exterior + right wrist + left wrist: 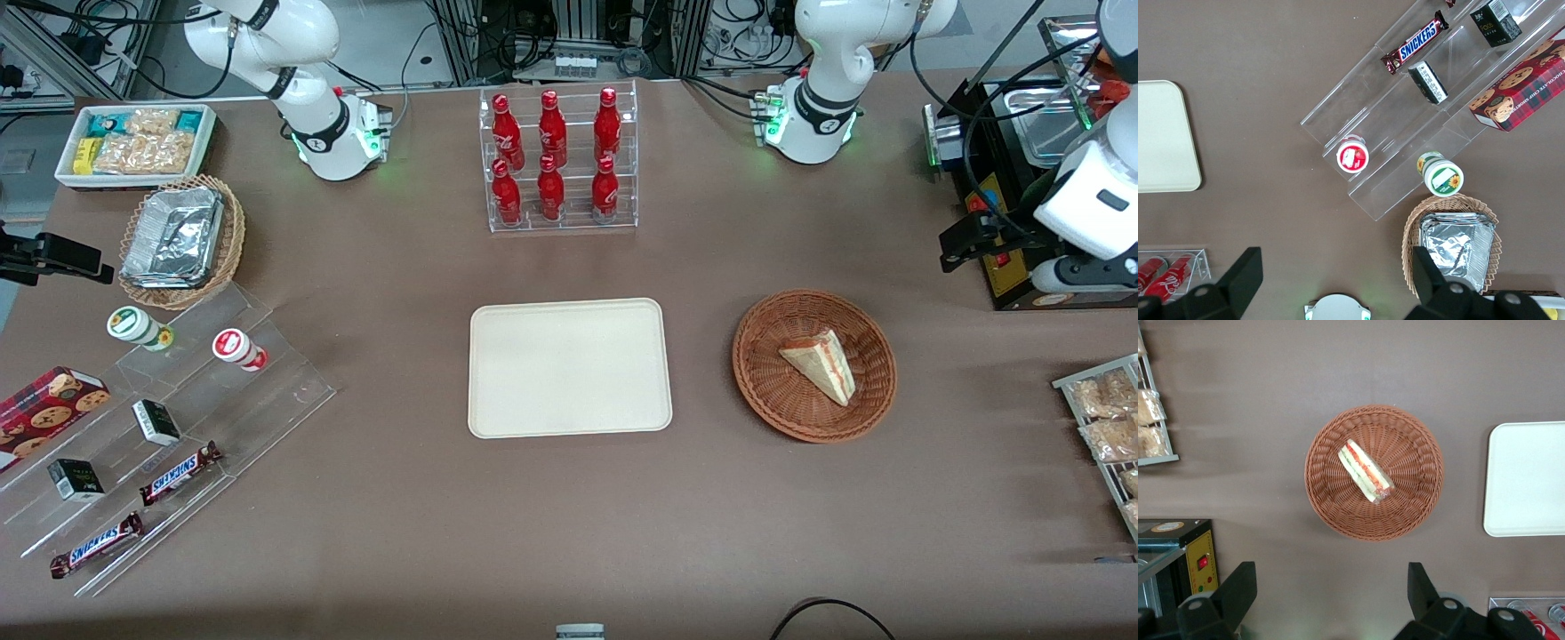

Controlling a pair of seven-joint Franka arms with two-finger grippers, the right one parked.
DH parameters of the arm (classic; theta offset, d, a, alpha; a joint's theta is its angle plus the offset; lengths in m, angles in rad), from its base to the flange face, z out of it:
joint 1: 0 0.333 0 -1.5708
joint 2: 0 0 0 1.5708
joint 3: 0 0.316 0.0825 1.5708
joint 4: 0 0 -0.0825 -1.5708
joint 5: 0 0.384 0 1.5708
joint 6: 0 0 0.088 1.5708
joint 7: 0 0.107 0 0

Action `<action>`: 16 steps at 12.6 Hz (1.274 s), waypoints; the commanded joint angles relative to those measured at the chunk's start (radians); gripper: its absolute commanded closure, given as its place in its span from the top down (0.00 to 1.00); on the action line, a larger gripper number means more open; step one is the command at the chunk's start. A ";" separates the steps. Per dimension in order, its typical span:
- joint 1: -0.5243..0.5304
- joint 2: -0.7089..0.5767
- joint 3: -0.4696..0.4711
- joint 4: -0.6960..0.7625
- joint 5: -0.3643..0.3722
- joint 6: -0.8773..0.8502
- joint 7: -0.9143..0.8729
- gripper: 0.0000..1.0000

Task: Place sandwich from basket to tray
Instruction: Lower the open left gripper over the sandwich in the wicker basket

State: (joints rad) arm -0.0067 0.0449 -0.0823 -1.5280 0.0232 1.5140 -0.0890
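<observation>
sandwich (820,362): lies in the basket (773,391), slightly toward the 3 o'clock side of its middle in the front view; wedge tip points about 5 o'clock, cut edge with red, green and yellow filling faces 3 o'clock.
basket: on the table (569,533), well apart from the tray, at the tray's 3 o'clock in the front view.
tray (569,367): mid-table, nothing on it; task not yet started as things lie.
gripper (1331,600): seen from the wrist camera, well above the table, short of the basket rim, not over the sandwich; fingers (1238,590) spread wide, holding nothing.
bottle rack (560,160): six red bottles, at the tray's 12 o'clock, farther from the front camera; not involved.
handling, judged: light, soft bread, squashes easily; appears to be in clear film, so maybe slippery.
grip, judged: pinch across the two flat bread faces near the thick middle of the wedge, not the thin tip; gentle close, or the filling presses out.
risk, judged: fingertips snagging the wicker weave, or nudging the wedge up the basket wall.
</observation>
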 commanded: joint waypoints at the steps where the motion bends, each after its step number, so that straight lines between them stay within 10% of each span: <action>1: -0.001 0.059 -0.004 -0.062 0.009 0.072 -0.021 1.00; 10: 0.004 0.052 -0.073 -0.492 -0.012 0.652 -0.674 1.00; 16: 0.017 0.095 -0.079 -0.665 -0.055 0.865 -0.730 1.00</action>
State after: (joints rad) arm -0.0013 0.1433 -0.1506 -2.1344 -0.0220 2.3037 -0.7966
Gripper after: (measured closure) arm 0.000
